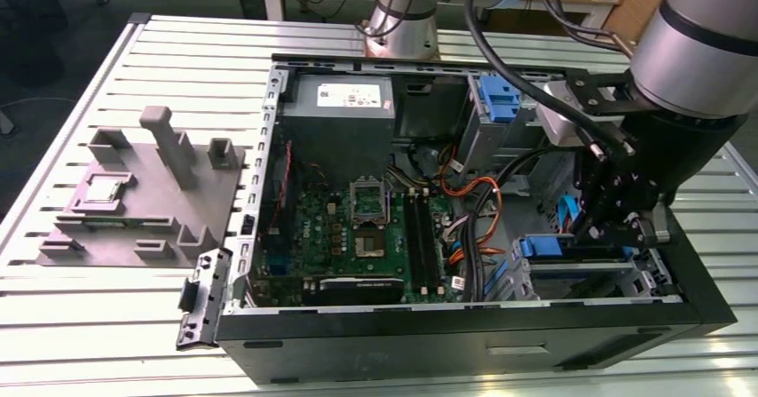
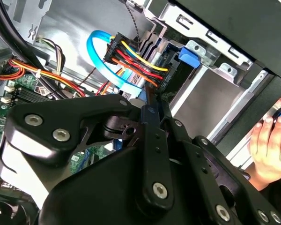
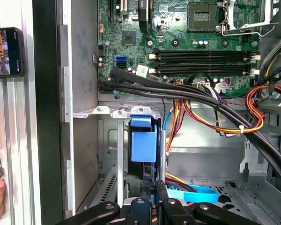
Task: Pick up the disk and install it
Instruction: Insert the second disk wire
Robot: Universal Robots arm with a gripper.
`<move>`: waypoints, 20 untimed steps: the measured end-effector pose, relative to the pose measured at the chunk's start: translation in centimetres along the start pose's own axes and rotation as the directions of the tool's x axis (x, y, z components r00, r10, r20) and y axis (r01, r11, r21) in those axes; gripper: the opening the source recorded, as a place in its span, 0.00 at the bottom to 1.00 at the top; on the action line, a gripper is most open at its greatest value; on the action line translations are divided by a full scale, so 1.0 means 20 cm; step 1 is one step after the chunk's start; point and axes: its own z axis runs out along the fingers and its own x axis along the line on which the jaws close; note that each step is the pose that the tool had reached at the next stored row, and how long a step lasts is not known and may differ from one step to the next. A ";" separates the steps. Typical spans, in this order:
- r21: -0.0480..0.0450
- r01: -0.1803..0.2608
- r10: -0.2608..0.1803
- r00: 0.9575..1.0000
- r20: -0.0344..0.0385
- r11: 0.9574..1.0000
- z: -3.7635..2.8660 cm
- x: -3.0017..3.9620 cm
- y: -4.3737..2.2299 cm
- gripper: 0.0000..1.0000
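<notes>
— Since the drive cage sits low in the open computer case [image 1: 698, 299], where is the disk [image 3: 144, 145]?

— Standing edgewise in the cage slot, blue rail showing, cables [image 2: 131, 58] plugged at its end.

— And the gripper [image 3: 148, 194]?

— Its fingers [image 3: 144, 190] are shut and pressing on the disk's edge, seemingly to seat it. A hand [image 2: 269, 145] waits outside.

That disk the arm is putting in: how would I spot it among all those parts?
Start at the open computer case. In its drive cage, at the corner on the exterior view's right, the disk stands on edge just ahead of the gripper. Its bright blue plastic rail sets it apart from the bare grey metal around it.
</notes>
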 end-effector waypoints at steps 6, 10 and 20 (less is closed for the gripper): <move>0.000 0.000 0.000 1.000 0.001 1.000 0.012 0.001 0.001 0.16; 0.000 0.000 0.000 1.000 0.001 1.000 0.012 0.000 0.001 0.16; -0.008 0.000 0.000 1.000 0.002 1.000 -0.082 0.006 -0.008 0.24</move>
